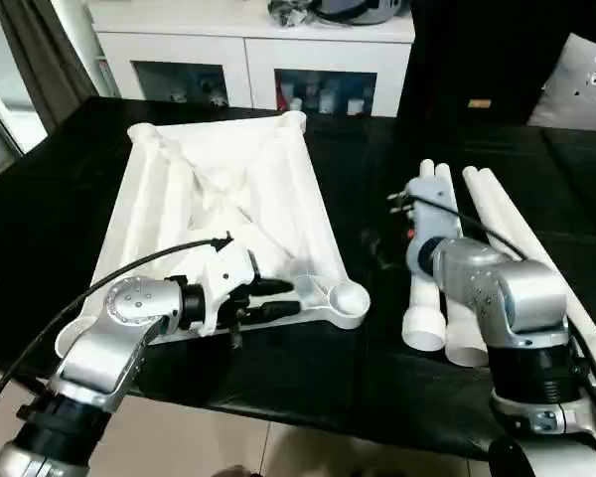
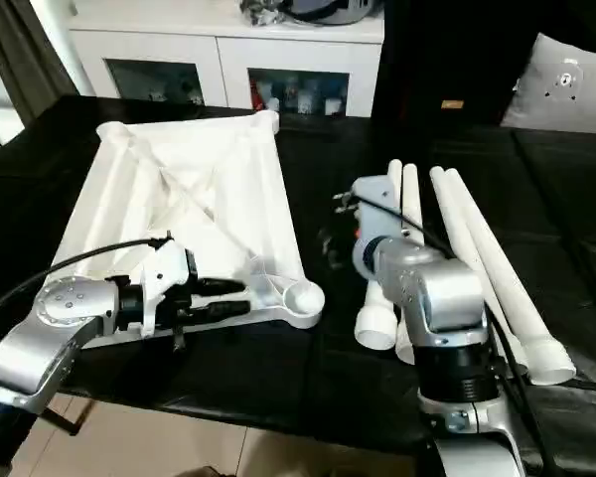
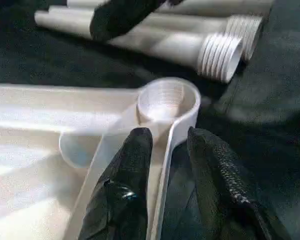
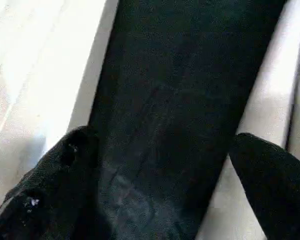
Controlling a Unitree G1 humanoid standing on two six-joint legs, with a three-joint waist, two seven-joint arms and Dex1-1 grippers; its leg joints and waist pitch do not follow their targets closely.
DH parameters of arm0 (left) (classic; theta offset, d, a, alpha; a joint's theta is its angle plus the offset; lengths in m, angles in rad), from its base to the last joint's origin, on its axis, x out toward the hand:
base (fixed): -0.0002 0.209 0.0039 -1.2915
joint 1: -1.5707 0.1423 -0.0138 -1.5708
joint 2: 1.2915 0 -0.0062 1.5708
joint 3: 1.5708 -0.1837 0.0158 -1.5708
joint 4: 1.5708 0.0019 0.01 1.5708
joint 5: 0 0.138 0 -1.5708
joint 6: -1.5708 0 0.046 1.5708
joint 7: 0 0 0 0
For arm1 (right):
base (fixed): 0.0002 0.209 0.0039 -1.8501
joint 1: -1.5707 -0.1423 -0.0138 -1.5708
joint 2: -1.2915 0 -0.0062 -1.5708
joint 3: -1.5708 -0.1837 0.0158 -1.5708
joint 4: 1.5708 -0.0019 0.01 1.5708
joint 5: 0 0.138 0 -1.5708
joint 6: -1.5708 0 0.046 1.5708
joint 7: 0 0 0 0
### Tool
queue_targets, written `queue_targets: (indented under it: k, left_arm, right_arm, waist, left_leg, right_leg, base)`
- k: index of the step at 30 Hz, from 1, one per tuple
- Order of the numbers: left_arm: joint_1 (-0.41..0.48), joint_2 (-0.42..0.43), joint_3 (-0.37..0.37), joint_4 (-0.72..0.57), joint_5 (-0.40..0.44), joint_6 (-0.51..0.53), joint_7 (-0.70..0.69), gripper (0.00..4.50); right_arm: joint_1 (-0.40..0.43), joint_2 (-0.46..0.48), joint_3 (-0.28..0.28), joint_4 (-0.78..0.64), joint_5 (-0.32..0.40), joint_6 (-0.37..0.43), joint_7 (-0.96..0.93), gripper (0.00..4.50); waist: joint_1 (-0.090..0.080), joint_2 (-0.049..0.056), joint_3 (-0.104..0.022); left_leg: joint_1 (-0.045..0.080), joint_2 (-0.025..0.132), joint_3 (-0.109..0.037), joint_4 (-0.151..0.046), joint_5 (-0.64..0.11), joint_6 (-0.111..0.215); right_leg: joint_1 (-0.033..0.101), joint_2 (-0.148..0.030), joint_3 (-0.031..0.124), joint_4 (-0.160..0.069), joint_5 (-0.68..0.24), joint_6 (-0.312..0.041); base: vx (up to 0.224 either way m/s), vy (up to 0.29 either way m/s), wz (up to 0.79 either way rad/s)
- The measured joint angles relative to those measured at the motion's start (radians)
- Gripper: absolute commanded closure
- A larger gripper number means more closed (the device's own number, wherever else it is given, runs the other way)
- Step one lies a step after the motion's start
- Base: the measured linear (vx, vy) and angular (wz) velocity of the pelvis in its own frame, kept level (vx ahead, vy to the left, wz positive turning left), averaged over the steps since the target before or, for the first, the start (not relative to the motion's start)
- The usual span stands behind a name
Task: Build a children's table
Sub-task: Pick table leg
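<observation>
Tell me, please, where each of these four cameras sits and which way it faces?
Left eye: on the head, looking down at the tabletop and legs, over both forearms.
Right eye: beside it; same scene, slightly shifted.
Left wrist: along the left claw, whose fingers straddle the tabletop's rim by the socket.
Right wrist: along the open right claw, down at dark cloth.
Shared: socket and legs, head and left wrist.
</observation>
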Motion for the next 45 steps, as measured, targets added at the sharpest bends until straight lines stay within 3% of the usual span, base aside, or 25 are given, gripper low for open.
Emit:
queue_targets:
  k: [6,11,14,18,19,26,30,36,39,40,45]
  left_arm:
    - [0.050,-0.022,0.023,-0.068,0.006,0.079,0.095,3.04]
    - [0.082,-0.053,0.038,-0.151,-0.046,0.168,0.138,2.66]
    - [0.083,-0.053,0.038,-0.156,-0.045,0.173,0.151,2.29]
    - [0.083,-0.054,0.036,-0.157,-0.041,0.173,0.159,2.22]
    - [0.083,-0.054,0.036,-0.157,-0.040,0.174,0.161,1.93]
    - [0.085,-0.054,0.025,-0.166,-0.040,0.192,0.174,1.48]
    - [0.086,-0.054,0.011,-0.167,-0.038,0.192,0.174,1.23]
    - [0.088,-0.054,-0.005,-0.194,-0.032,0.193,0.181,0.71]
    - [0.088,-0.053,-0.005,-0.194,-0.029,0.194,0.183,0.66]
    - [0.088,-0.052,-0.006,-0.195,-0.028,0.194,0.185,0.22]
    - [0.089,-0.052,-0.010,-0.196,-0.021,0.194,0.196,0.14]
  right_arm:
    - [-0.001,0.004,-0.046,-0.001,-0.019,0.036,-0.033,0.00]
    - [0.000,0.005,-0.063,0.033,-0.017,0.052,-0.029,0.00]
    - [0.000,0.005,-0.059,0.062,-0.003,0.042,-0.006,0.00]
    - [-0.009,0.013,-0.054,0.130,-0.001,0.013,0.007,0.00]
    - [-0.018,0.013,-0.055,0.146,-0.001,0.009,0.008,0.00]
    - [-0.068,0.015,-0.058,0.236,-0.005,-0.013,0.007,0.00]
    - [-0.079,0.016,-0.069,0.283,-0.004,-0.015,0.013,0.00]
    - [-0.093,0.017,-0.073,0.382,0.000,-0.025,0.029,0.00]
    - [-0.098,0.017,-0.077,0.408,0.003,-0.029,0.035,0.00]
    - [-0.109,0.017,-0.084,0.422,0.005,-0.030,0.037,0.17]
    - [-0.119,0.018,-0.106,0.460,0.007,-0.054,0.038,0.38]
  waist:
    - [-0.004,-0.001,0.000]
    - [-0.001,-0.004,0.001]
    - [-0.001,-0.004,0.000]
    - [-0.002,-0.005,0.000]
    - [-0.002,-0.006,0.000]
    - [0.000,-0.009,-0.001]
    - [-0.001,-0.017,-0.001]
    - [0.000,-0.017,-0.001]
    - [0.001,-0.018,0.000]
    - [0.001,-0.019,0.000]
    - [0.000,-0.023,0.000]
  left_leg:
    - [0.000,0.001,0.000,0.000,0.001,-0.001]
    - [0.000,0.001,0.000,0.000,0.001,-0.001]
    - [0.000,0.001,0.000,0.000,0.001,-0.001]
    - [0.000,0.001,0.000,0.000,0.001,-0.001]
    - [0.000,0.001,0.001,0.000,0.001,-0.001]
    - [0.000,0.002,0.001,0.000,0.001,-0.001]
    - [0.000,0.002,0.001,0.000,0.002,-0.002]
    - [0.000,0.003,0.002,0.000,0.002,-0.002]
    - [0.000,0.003,0.002,0.000,0.002,-0.002]
    - [0.000,0.003,0.002,0.000,0.003,-0.002]
    - [0.000,0.003,0.002,0.000,0.003,-0.002]
  right_leg:
    - [0.000,0.001,0.000,0.001,0.000,0.000]
    - [0.000,0.001,0.000,0.001,0.000,0.000]
    - [0.000,0.001,0.000,0.001,0.000,0.000]
    - [0.000,0.001,0.000,0.001,0.000,0.000]
    - [0.000,0.001,0.000,0.001,0.000,0.000]
    - [0.000,0.001,0.000,0.001,0.000,0.000]
    - [0.000,0.001,-0.001,0.001,0.001,-0.001]
    - [0.000,0.001,-0.001,0.001,0.001,-0.001]
    - [0.000,0.001,-0.001,0.001,0.001,-0.001]
    - [0.000,0.001,-0.001,0.001,0.001,-0.002]
    - [0.000,0.001,-0.001,0.001,0.001,-0.002]
  base:
    - [0.000,0.000,0.00]
    - [0.000,0.000,0.00]
    - [0.000,0.000,0.00]
    - [0.000,0.000,0.00]
    - [0.000,0.000,0.00]
    - [0.000,0.000,0.00]
    - [0.000,0.000,0.00]
    - [0.000,0.000,0.00]
    - [0.000,0.000,0.00]
    - [0.000,0.000,0.00]
    - [0.000,0.000,0.00]
